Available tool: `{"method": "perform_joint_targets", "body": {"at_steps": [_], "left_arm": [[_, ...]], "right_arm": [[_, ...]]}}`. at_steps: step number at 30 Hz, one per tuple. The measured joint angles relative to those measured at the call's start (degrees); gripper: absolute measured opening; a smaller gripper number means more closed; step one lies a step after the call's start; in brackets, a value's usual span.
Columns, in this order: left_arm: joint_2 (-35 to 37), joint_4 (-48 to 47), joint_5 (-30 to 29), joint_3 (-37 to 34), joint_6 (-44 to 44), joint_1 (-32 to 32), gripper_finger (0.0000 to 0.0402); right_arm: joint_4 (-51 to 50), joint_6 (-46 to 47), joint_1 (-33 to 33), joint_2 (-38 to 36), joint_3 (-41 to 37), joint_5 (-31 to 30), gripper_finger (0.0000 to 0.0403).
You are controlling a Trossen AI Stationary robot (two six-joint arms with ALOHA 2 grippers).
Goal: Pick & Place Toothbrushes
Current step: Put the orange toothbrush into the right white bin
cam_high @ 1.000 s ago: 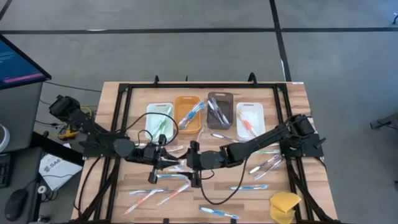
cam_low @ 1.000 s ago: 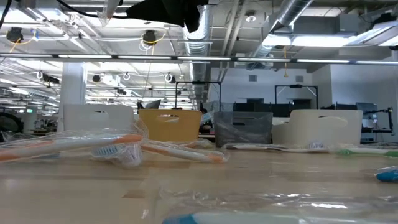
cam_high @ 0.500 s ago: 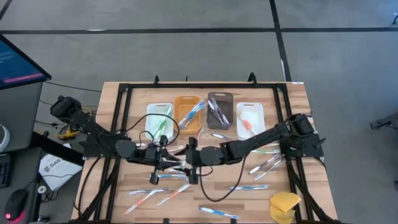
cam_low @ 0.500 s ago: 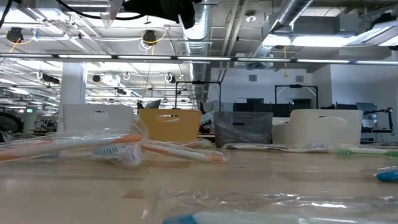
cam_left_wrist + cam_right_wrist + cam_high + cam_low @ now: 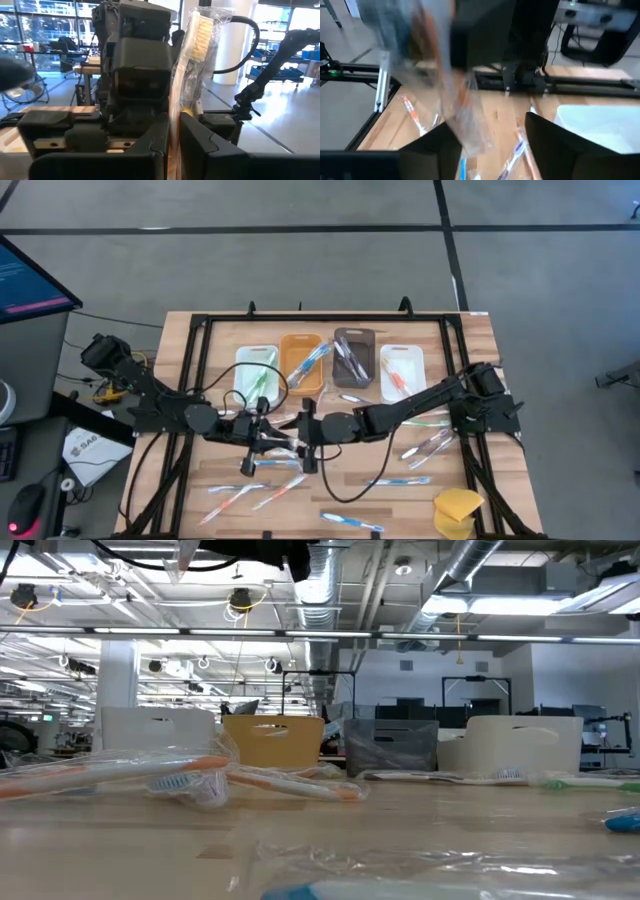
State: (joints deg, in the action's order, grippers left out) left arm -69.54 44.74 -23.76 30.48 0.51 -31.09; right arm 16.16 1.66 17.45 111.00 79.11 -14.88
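Observation:
A toothbrush (image 5: 192, 55) with a pale handle and yellowish bristles, in a clear wrapper, is held above the table's middle by my left gripper (image 5: 262, 437), which is shut on it. My right gripper (image 5: 304, 435) faces the left one closely. Its fingers are open and stand on either side of the wrapper (image 5: 450, 107). More wrapped toothbrushes (image 5: 250, 495) (image 5: 400, 480) lie loose on the wood. Others lie in the bins at the far side. My left gripper pinches the wrapped toothbrush's handle (image 5: 174, 117) between its two fingers, which come level from the table's left. The brush sticks out beyond the fingertips toward the right gripper, bristle head (image 5: 199, 32) away from the fingers, clear of the table. My right gripper: the wrapper lies close to one finger (image 5: 437, 147); I cannot tell whether they touch.
Four bins stand in a row at the far side: pale green (image 5: 257, 370), orange (image 5: 301, 362), grey (image 5: 353, 358), white (image 5: 402, 370). A yellow sponge-like lump (image 5: 458, 510) lies at the near right corner. A black frame (image 5: 200, 330) borders the table.
My right gripper has edged a little toward the left gripper and tipped slightly, so its fingers now stand around the held toothbrush. The left gripper and the toothbrush have kept still.

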Motion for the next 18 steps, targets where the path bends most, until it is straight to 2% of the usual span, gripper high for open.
{"method": "perform_joint_targets", "body": {"at_steps": [5,10,18], "left_arm": [[0.02,0.01,-0.19,0.00,-0.28,0.00,0.0021],[0.03,-0.01,-0.32,-0.10,-0.20,0.01,0.0025],[0.09,-0.25,0.22,-1.39,-0.27,0.33,0.0055]], "right_arm": [[1.05,-2.27,0.07,0.00,0.00,0.17,0.0119],[1.01,-3.99,0.04,0.00,0.00,3.38,0.0027],[0.82,-4.78,0.20,0.00,0.00,2.98,0.0021]]}}
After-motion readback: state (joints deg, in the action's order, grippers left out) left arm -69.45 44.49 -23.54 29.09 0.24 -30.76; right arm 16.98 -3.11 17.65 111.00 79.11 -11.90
